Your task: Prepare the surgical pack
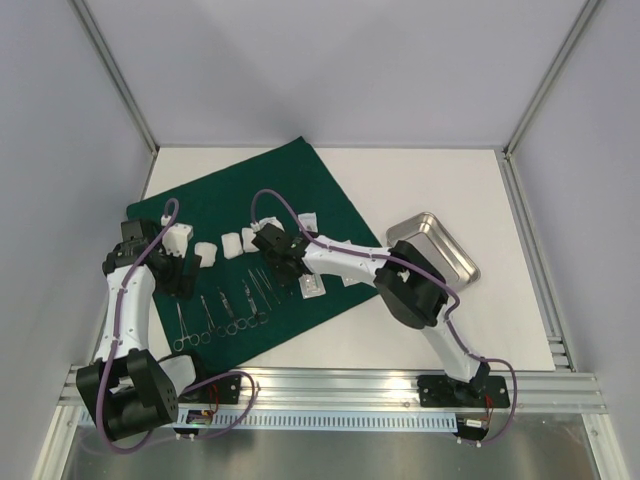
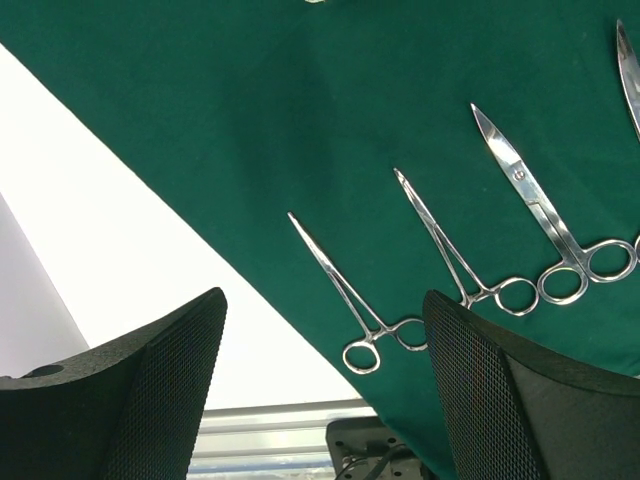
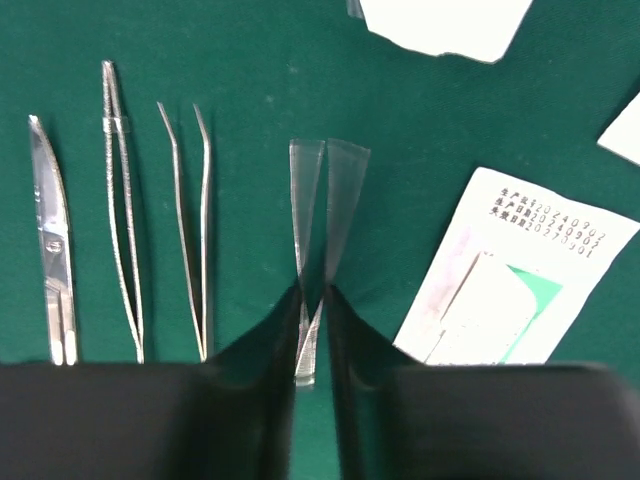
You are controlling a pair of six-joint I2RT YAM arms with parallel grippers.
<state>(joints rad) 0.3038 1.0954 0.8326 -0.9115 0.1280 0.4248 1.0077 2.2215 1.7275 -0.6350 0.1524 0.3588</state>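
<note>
The dark green cloth lies flat on the white table. A row of steel instruments lies on its near part, with white gauze pieces behind them. My right gripper is over the row. In the right wrist view the right gripper is shut on a broad steel tweezers low over the cloth. My left gripper is open and empty above the cloth's left edge. In the left wrist view the left gripper has a ring-handled clamp below its spread jaws.
The empty steel tray sits on the bare table to the right of the cloth. A clear pouch with a printed label lies right of the held tweezers. Fine tweezers, another pair and scissors lie alongside.
</note>
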